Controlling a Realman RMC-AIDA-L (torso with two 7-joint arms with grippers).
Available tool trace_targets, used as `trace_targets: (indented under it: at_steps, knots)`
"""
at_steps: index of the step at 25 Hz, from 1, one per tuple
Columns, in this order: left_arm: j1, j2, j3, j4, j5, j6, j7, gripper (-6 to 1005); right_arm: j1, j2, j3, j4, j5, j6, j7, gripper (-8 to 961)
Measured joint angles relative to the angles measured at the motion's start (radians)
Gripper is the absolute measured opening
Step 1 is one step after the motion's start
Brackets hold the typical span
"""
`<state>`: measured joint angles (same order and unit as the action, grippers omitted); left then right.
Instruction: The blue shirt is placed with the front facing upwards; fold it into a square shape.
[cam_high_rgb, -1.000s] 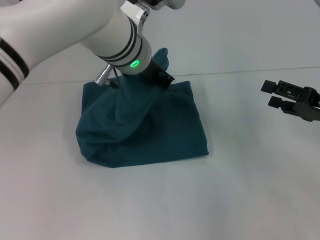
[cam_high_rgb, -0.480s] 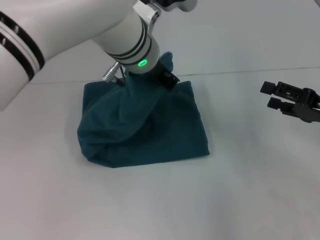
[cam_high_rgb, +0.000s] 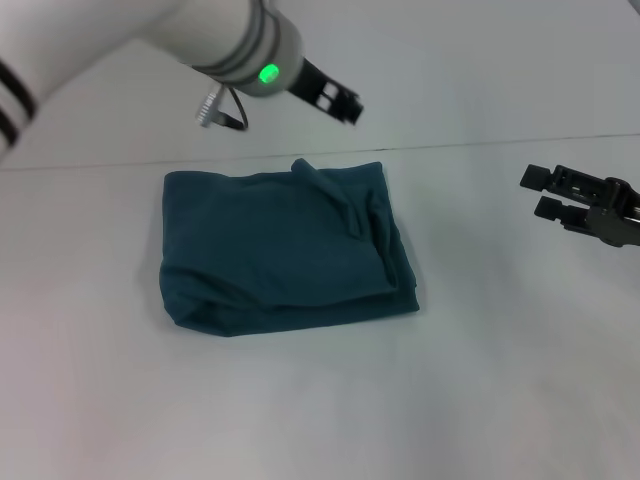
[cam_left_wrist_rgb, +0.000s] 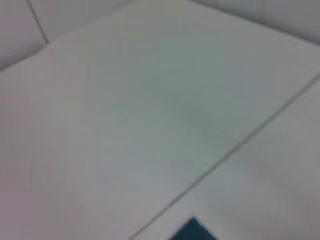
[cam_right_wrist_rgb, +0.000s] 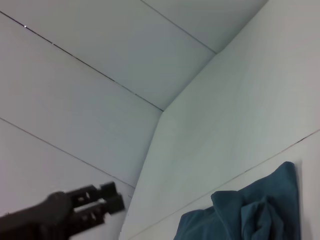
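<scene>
Fingertips (cam_high_rgb: 350, 108) of the left gripper (cam_high_rgb: 338, 101): black, set close together with only a narrow gap, gripping nothing. Raised in the air over the far edge of the blue shirt (cam_high_rgb: 270, 250), clear of the cloth. Behind them, a white wrist with dark bands, a lit green light (cam_high_rgb: 268, 72) and a silver connector (cam_high_rgb: 207, 108) with a black cable.

Fingers (cam_high_rgb: 538, 176) of the right gripper (cam_high_rgb: 541, 191): black, parted with a plain gap between them, empty. Parked at the right side of the head view, well apart from the shirt.

Blue shirt: dark teal cloth, folded into a rough rectangle, lying flat on the white table (cam_high_rgb: 300, 400) a little left of centre. Only plain teal surface on show, with no lettering to be read. Upper layer uneven, with a raised ridge of bunched fabric running from the far edge down towards the right side. Near left corner rounded and puffy; right edge showing stacked layers.

From the right wrist view, the same shirt (cam_right_wrist_rgb: 250, 215) seen low in the picture, rumpled at its folded edge. From the left wrist view, only a small teal corner (cam_left_wrist_rgb: 192, 231) against the white table and wall.
</scene>
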<state>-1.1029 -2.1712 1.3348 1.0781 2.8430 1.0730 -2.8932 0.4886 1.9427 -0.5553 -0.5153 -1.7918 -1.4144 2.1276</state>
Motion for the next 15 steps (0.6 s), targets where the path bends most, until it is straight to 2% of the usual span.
trace_targets:
  at_steps: [6,10,15]
  knots:
    - [0.105,0.002,-0.149,0.105,-0.075,0.012,-0.008,642,0.003,-0.001,0.000,0.000,-0.009,0.005,0.000,884]
    - [0.188,0.008,-0.303,0.117,-0.206,0.035,0.001,670,0.004,-0.003,0.000,0.000,-0.011,0.006,0.000,884]
    - [0.312,0.021,-0.431,0.116,-0.402,0.059,0.041,706,0.004,-0.011,-0.002,0.000,-0.015,0.006,0.005,884]
